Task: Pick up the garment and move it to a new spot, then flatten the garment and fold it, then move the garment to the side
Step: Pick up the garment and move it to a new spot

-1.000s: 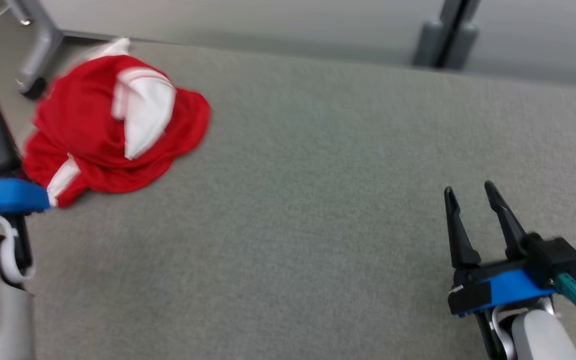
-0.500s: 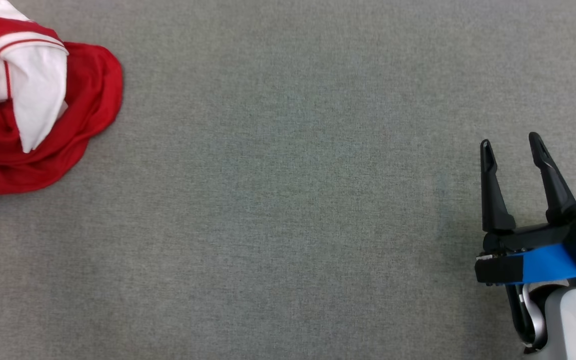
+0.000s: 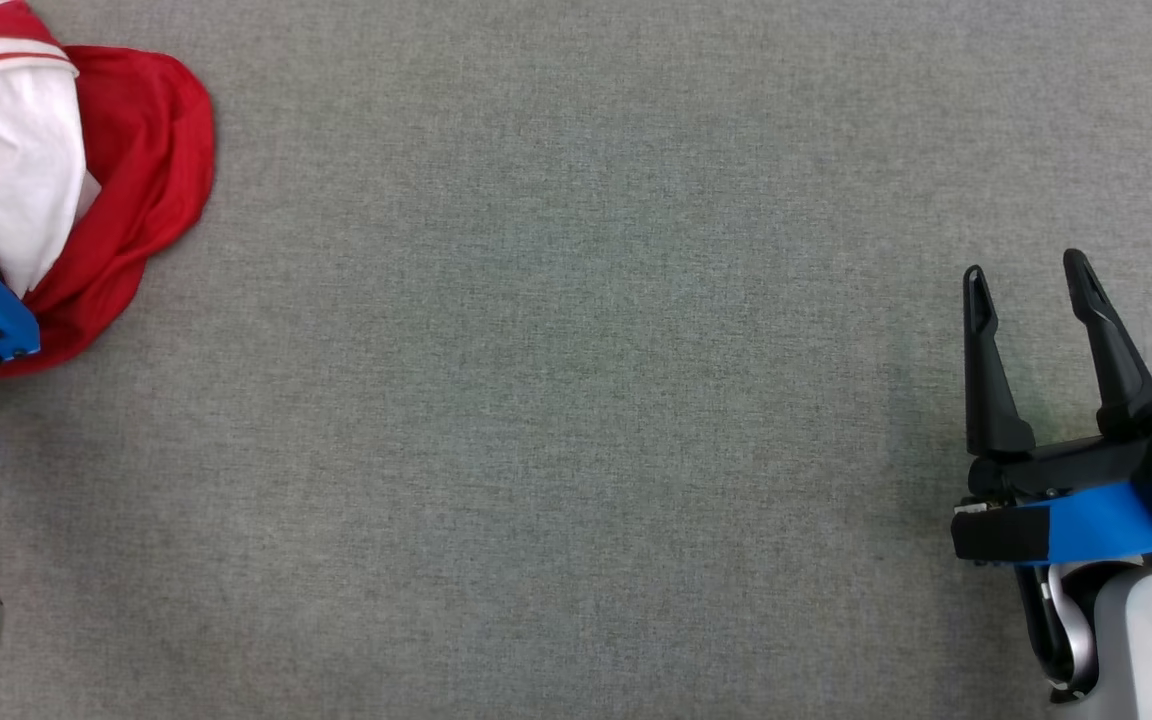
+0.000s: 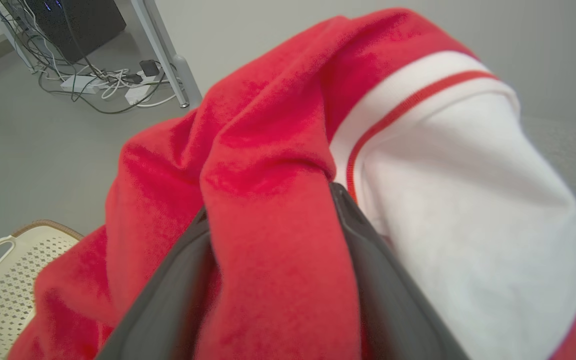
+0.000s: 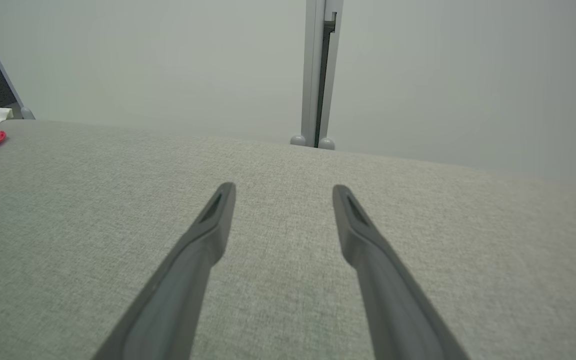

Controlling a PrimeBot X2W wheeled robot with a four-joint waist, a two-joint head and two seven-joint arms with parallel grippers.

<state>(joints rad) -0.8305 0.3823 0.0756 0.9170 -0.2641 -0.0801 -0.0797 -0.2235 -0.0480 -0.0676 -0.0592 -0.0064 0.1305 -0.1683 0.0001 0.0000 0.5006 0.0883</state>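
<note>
**While left jaws straddle cloth, right jaws gape**

The crumpled red-and-white knit garment point(image 3: 146, 150) lies at the far left of the grey fabric tabletop point(image 3: 576, 400). The left gripper point(image 4: 268, 200) stands wide astride a red fold; the right gripper point(image 3: 1026, 265) is wide and empty.

We see 2 long black fingers point(image 3: 986, 380) on our right gripper point(image 3: 1026, 265), a blue bracket point(image 3: 1086, 525), a white forearm point(image 3: 1146, 640), and perhaps a silver cable loop point(image 3: 1066, 620).

Light is bright, even and diffuse, with faint shadows.
</note>
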